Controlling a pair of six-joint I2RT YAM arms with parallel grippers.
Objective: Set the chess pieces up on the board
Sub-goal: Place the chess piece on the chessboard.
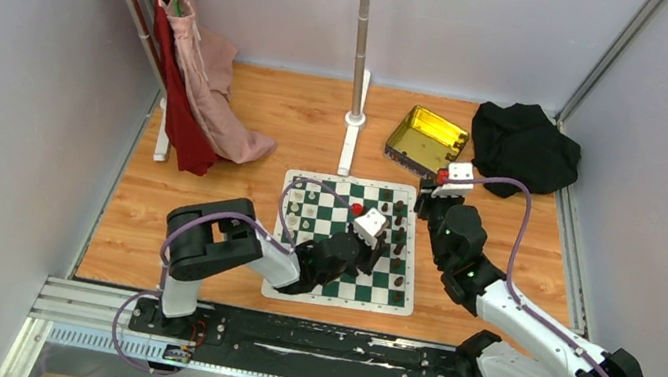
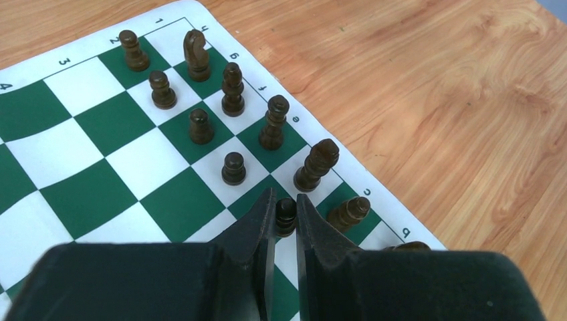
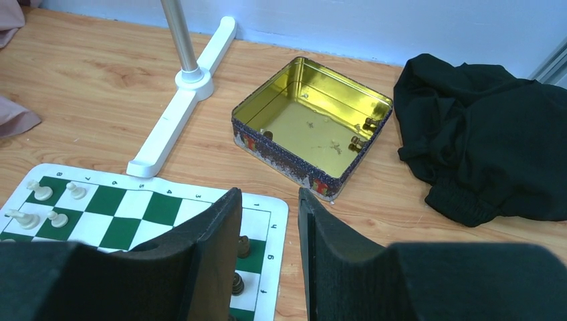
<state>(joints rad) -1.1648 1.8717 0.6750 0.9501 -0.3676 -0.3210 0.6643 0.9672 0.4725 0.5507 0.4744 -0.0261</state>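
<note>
Several dark brown chess pieces [image 2: 233,89], turned and glossy like varnished wood, stand in two loose rows along the right edge of the board [image 2: 100,194], a flat green-and-white mat with a white lettered border, running from the upper left of the left wrist view down toward its lower middle. One small pawn [image 2: 285,215] sits at the lower middle of that frame, pinched between the matte black fingers of the left claw [image 2: 284,200], which is closed tight on it. Its base shows between the fingers, but whether it touches the board cannot be told. Another dark piece at the lower right is mostly cut off behind the claw's body. The right claw [image 3: 269,200] hangs with its jaws well apart and nothing between them, over the board's corner. Two dark pieces peek out beside its left finger, half hidden. A few cream pieces [image 3: 40,192] stand at the left edge of that view. Beyond, on the wood-grain desk [image 2: 434,100], lie a shiny gold square tin [image 3: 281,157] holding small dark bits too tiny to identify, a crumpled black cloth [image 3: 481,147] and a white pole base [image 3: 180,100].
</note>
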